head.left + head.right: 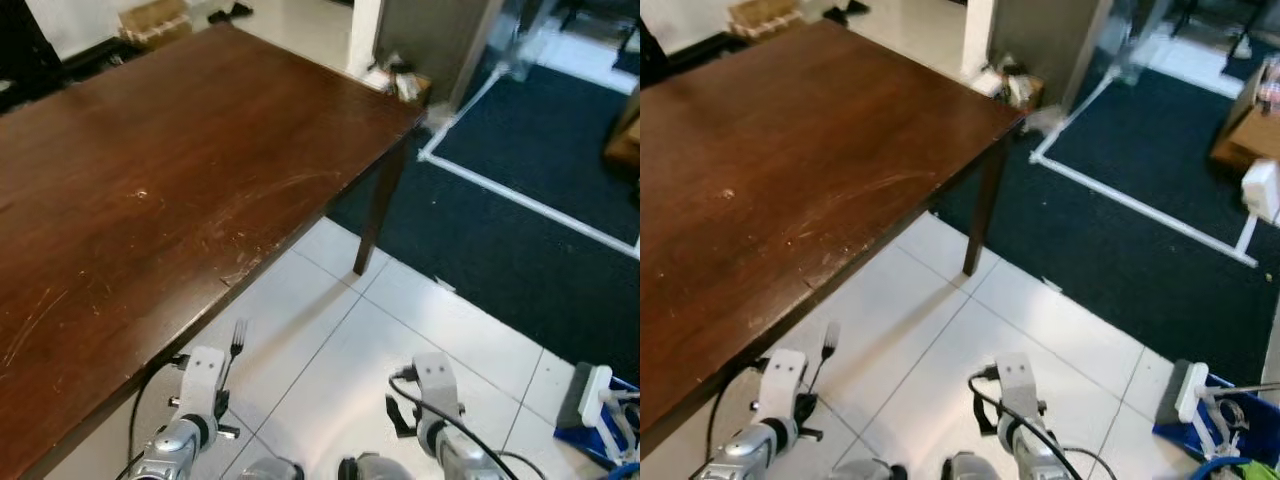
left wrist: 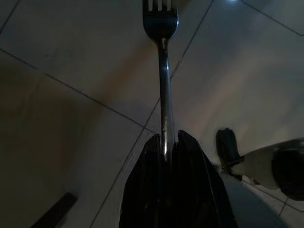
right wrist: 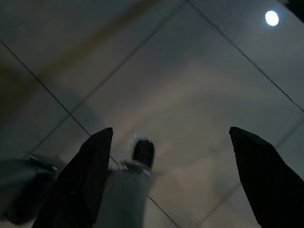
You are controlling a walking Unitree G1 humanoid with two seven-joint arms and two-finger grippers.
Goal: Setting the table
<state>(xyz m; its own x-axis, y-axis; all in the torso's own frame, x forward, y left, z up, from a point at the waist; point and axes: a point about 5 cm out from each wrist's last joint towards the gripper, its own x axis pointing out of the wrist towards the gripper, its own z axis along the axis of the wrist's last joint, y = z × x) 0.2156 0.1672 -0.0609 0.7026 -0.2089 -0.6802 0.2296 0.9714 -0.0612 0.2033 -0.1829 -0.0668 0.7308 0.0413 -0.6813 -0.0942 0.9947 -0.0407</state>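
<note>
The left gripper (image 2: 167, 145) was squeezed tight on a fork (image 2: 163, 71), with the prongs sticking out past its fingertips. It hung high over the white floor tiles (image 1: 400, 330), just beside the near edge of the brown table (image 1: 150, 190). The right gripper (image 3: 173, 137) was wide open, holding nothing, over the tiles, farther from the table.

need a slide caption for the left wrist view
Left gripper shut on the handle of a fork, tines pointing away over the tiled floor.
</note>
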